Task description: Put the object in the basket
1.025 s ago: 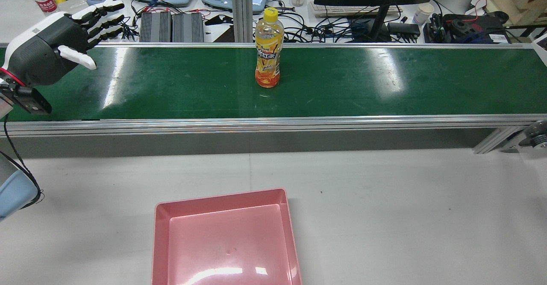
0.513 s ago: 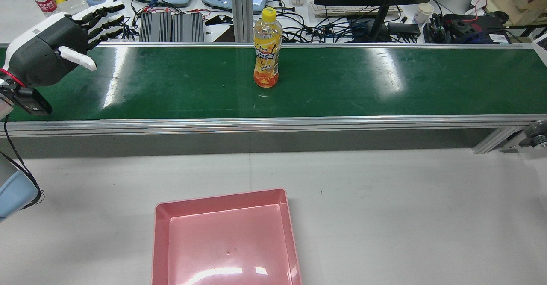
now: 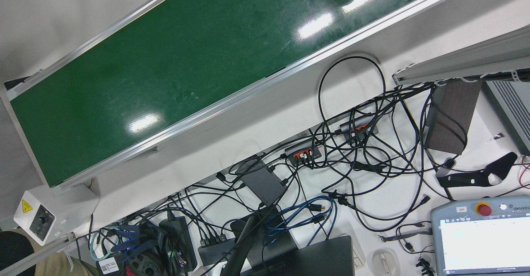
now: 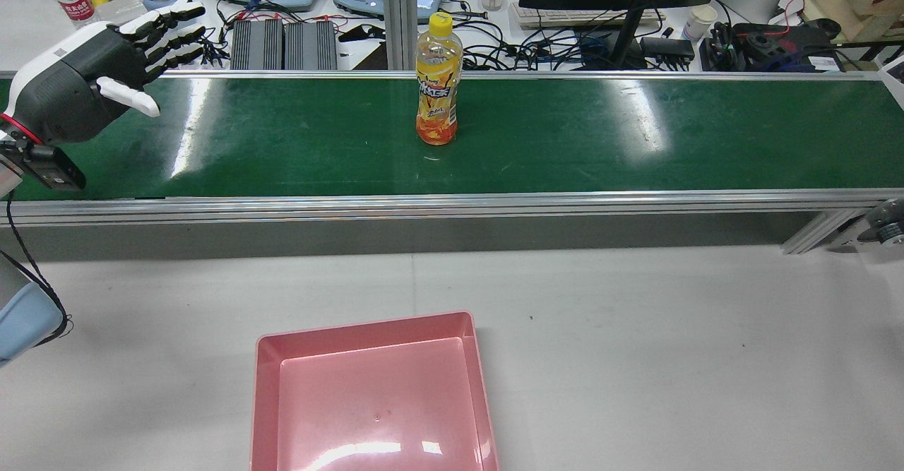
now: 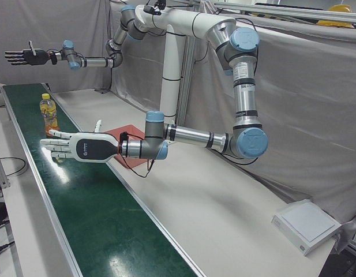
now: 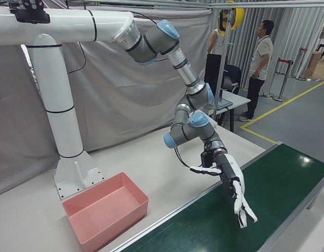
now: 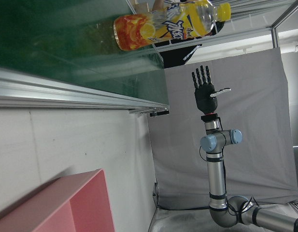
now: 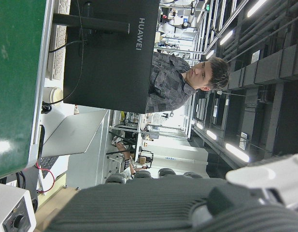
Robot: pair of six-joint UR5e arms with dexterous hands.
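Both hands are hanging open with fingers spread, holding nothing. Left hand [image 4: 78, 93] is hovering above one end of the green conveyor belt [image 4: 635, 139], fingers pointing across it, away from the robot. Right hand [image 6: 235, 191] is hovering above the belt's opposite end, fingers likewise extended.

Orange drink bottle [image 4: 437, 82] with a yellow cap is standing upright on the belt, off to the left hand's right and between the two hands, well apart from each.

Pink basket [image 4: 374, 393] is sitting on the white surface [image 4: 671, 358] on the robot's side of the belt, to the left hand's right and closer to the robot, well apart from the bottle.
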